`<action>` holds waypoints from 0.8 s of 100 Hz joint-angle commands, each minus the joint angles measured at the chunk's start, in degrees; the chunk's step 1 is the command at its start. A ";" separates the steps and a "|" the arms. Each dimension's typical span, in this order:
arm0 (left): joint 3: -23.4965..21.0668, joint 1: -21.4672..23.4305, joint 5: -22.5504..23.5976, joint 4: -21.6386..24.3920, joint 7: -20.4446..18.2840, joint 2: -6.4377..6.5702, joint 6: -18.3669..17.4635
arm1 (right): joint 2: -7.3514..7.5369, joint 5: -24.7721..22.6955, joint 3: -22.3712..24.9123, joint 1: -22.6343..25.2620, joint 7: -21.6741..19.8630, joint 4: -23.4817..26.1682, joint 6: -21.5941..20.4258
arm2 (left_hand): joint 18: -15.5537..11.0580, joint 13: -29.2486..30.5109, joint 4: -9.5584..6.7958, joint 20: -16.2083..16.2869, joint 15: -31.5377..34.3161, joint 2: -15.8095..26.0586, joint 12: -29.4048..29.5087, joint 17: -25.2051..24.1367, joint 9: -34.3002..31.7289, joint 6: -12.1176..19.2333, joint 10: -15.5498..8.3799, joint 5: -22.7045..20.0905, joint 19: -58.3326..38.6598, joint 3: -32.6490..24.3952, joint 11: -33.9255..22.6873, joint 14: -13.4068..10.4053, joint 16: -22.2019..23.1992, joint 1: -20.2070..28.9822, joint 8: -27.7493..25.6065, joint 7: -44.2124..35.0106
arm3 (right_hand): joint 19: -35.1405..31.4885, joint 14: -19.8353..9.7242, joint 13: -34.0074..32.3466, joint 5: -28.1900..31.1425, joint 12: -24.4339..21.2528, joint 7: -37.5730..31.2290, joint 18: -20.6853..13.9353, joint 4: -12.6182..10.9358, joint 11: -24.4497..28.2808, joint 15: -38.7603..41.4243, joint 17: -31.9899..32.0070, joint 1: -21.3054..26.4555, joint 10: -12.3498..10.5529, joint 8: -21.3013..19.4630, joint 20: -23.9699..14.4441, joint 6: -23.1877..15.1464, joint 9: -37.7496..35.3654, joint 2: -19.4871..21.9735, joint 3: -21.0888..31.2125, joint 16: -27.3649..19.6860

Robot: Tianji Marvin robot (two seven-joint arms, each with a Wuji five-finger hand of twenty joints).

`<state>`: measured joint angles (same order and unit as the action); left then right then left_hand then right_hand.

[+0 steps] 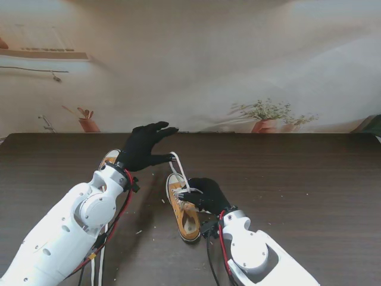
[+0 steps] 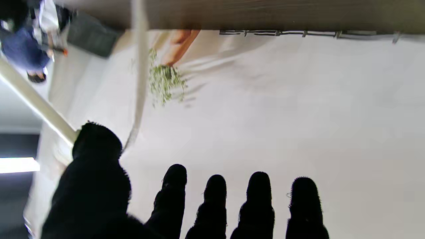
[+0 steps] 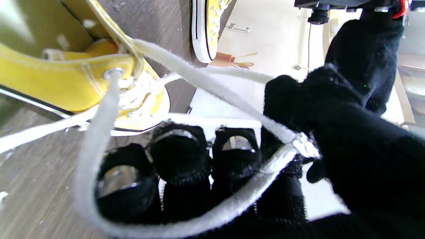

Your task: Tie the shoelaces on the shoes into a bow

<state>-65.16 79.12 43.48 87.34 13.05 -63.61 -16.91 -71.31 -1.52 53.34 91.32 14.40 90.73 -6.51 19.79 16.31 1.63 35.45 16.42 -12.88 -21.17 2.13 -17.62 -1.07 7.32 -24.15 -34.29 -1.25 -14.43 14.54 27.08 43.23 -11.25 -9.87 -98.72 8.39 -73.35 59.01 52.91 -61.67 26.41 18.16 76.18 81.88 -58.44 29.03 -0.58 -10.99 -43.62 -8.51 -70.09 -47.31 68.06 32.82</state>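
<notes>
Yellow canvas sneaker (image 1: 183, 210) sits mid-table. Black-gloved right hand (image 1: 205, 195) pinches soft, limp white flat shoelace (image 3: 212, 91) near the eyelets; best gripped mid-length. Black-gloved left hand (image 1: 144, 146) hovers, fingers spread, a white lace at its thumb.

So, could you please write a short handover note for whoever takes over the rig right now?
Left hand: raised over the table's far side, fingers spread; one white lace runs up to its thumb, though whether it is pinched I cannot tell.
Right hand: on the yellow shoe in the middle, shut on a lace loop between thumb and fingers.
Second shoe: left of it, mostly hidden by the left arm.
Done: laces lifted, one loop held.
Left: no bow shows yet; wrap, pull through, tighten.
</notes>
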 commanded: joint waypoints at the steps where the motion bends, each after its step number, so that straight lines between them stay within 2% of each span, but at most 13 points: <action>1: -1.03 1.03 -1.81 -0.11 -2.94 -0.49 0.92 | 0.23 -0.12 0.01 0.04 -0.90 0.30 0.18 | 1.81 1.22 -0.47 1.71 0.28 -0.18 0.12 -0.01 -0.74 -0.10 1.13 -0.50 0.71 -6.39 -0.47 0.22 -0.29 0.75 -0.10 -1.41 | -1.51 0.15 -1.52 1.81 0.86 -0.10 0.85 -0.24 0.69 0.32 -0.08 2.12 -0.25 -1.88 -0.16 -2.16 -2.05 1.16 0.29 0.07; 4: -1.62 1.28 -2.30 -0.09 -3.04 -0.53 1.01 | 0.24 -0.16 -0.03 0.01 -0.96 0.25 0.19 | 1.64 1.14 0.11 2.13 0.48 -1.45 -0.01 -0.09 -0.80 -0.26 1.14 -0.49 0.77 -10.39 -0.47 -0.01 -0.21 -0.45 0.12 -2.05 | -1.46 0.16 -1.53 1.81 0.89 -0.09 0.87 -0.24 0.69 0.27 -0.07 2.11 -0.32 -1.89 -0.16 -2.16 -2.05 1.08 0.28 0.05; 12: -2.73 1.38 -2.46 -0.48 -2.89 -0.55 1.07 | 0.17 0.07 -0.17 -0.09 -0.96 0.11 0.30 | 1.44 1.35 0.11 2.31 1.12 -3.13 -0.15 -0.05 -1.24 -0.27 1.12 -1.30 0.44 -12.39 -0.87 -0.45 0.09 1.32 -0.03 -2.46 | -1.33 0.16 -1.55 1.80 0.96 -0.08 0.93 -0.27 0.66 0.24 0.03 2.19 -0.16 -1.90 -0.17 -2.15 -2.11 1.13 0.32 0.03; 14: -2.89 1.30 -2.48 -0.66 -2.81 -0.56 1.05 | 0.15 0.10 -0.21 -0.13 -0.94 0.05 0.32 | 1.45 1.26 0.99 2.04 1.58 -4.36 -0.05 -0.19 -1.28 -0.33 1.10 -1.43 0.03 -16.95 -1.10 -0.47 0.10 -0.36 -0.32 -2.65 | -1.31 0.16 -1.55 1.80 0.97 -0.08 0.95 -0.27 0.65 0.23 0.04 2.15 -0.17 -1.91 -0.18 -2.14 -2.12 1.16 0.30 0.03; 16: -3.00 1.22 -2.63 -0.83 -2.78 -0.59 1.06 | 0.14 0.15 -0.25 -0.17 -0.94 -0.01 0.34 | 1.44 1.32 1.15 1.98 1.75 -4.96 -0.05 -0.19 -1.38 -0.50 1.02 -1.63 -0.10 -18.36 -1.20 -0.46 0.13 -0.34 -0.41 -2.76 | -1.30 0.16 -1.55 1.80 0.98 -0.08 0.96 -0.27 0.64 0.23 0.05 2.20 -0.14 -1.91 -0.18 -2.13 -2.12 1.12 0.31 0.03; 30: -2.67 0.09 -4.81 -2.38 -2.03 -1.14 2.13 | 0.07 0.46 -0.43 -0.48 -1.09 -0.34 0.54 | 1.53 1.61 1.01 2.13 2.45 -6.66 -0.31 -0.01 -1.94 -1.31 1.14 -2.99 -0.73 -21.56 -1.80 -0.47 0.36 2.66 -0.63 -3.46 | -1.15 0.17 -1.54 1.78 1.12 -0.06 1.08 -0.28 0.59 0.21 0.13 2.18 -0.11 -1.93 -0.23 -2.04 -2.19 1.15 0.29 0.01; 38: -1.64 -0.88 -5.20 -3.48 -0.13 -1.68 4.52 | 0.06 0.56 -0.40 -0.47 -1.08 -0.29 0.62 | 1.86 1.80 1.65 1.92 3.46 -7.56 -0.62 0.09 -2.54 -1.73 1.50 -3.92 -1.97 -25.81 -2.68 0.00 0.45 3.81 -0.73 -4.36 | -1.03 0.22 -1.54 1.76 1.15 -0.07 1.17 -0.29 0.56 0.14 0.24 2.19 -0.06 -1.94 -0.23 -1.87 -2.28 1.17 0.29 -0.02; 62: 1.40 -3.40 -3.85 -6.24 2.95 -2.41 11.64 | 0.25 0.62 0.23 -0.09 -1.44 0.02 0.82 | 2.00 1.63 1.54 1.72 4.78 -8.67 -1.02 -0.19 -3.05 -2.51 2.01 -5.21 -4.02 -30.56 -4.07 0.56 0.59 8.41 -1.01 -5.74 | -0.86 0.23 -1.55 1.78 1.26 -0.07 1.50 -0.33 0.50 0.12 0.19 2.20 0.13 -1.93 -0.28 -1.73 -2.50 1.32 0.31 -0.04; 73: 1.23 -3.03 -5.31 -6.32 2.94 -2.61 10.56 | 0.26 0.82 0.56 0.08 -1.43 0.26 0.94 | 2.03 1.44 1.79 0.94 5.12 -8.69 -0.92 -0.59 -3.35 -0.49 2.30 -6.64 -4.38 -31.02 -4.33 0.54 0.37 8.81 -2.12 -8.15 | -0.83 0.34 -1.53 1.70 1.28 -0.03 1.59 -0.37 0.48 0.08 0.19 2.22 0.13 -1.91 -0.30 -1.68 -2.56 1.44 0.34 -0.06; 80: 0.17 -1.39 -6.93 -4.96 1.71 -2.47 7.62 | 0.24 0.96 0.72 0.13 -1.34 0.45 0.99 | 2.09 1.95 1.67 0.08 5.24 -9.17 -0.83 -0.67 -4.68 2.13 2.25 -8.71 -4.50 -31.19 -4.42 0.59 0.15 9.26 -5.19 -13.43 | -0.66 0.48 -1.50 1.62 1.30 -0.02 1.68 -0.39 0.46 -0.02 0.49 2.12 0.13 -1.92 -0.29 -1.56 -2.57 1.69 0.33 -0.09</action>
<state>-63.99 75.96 37.40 80.47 16.73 -66.13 -6.79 -71.28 -0.88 53.87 91.22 13.71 90.67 -5.75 20.56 17.84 3.08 36.40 20.80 -20.62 -21.16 2.40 -21.19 -2.35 8.87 -30.63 -38.02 -31.03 -18.40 15.10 27.07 50.76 -13.76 -19.99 -98.56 8.44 -73.35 59.00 53.03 -61.11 27.12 18.58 76.18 81.81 -57.83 29.02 -0.44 -11.57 -43.62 -8.51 -70.09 -46.62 68.06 32.82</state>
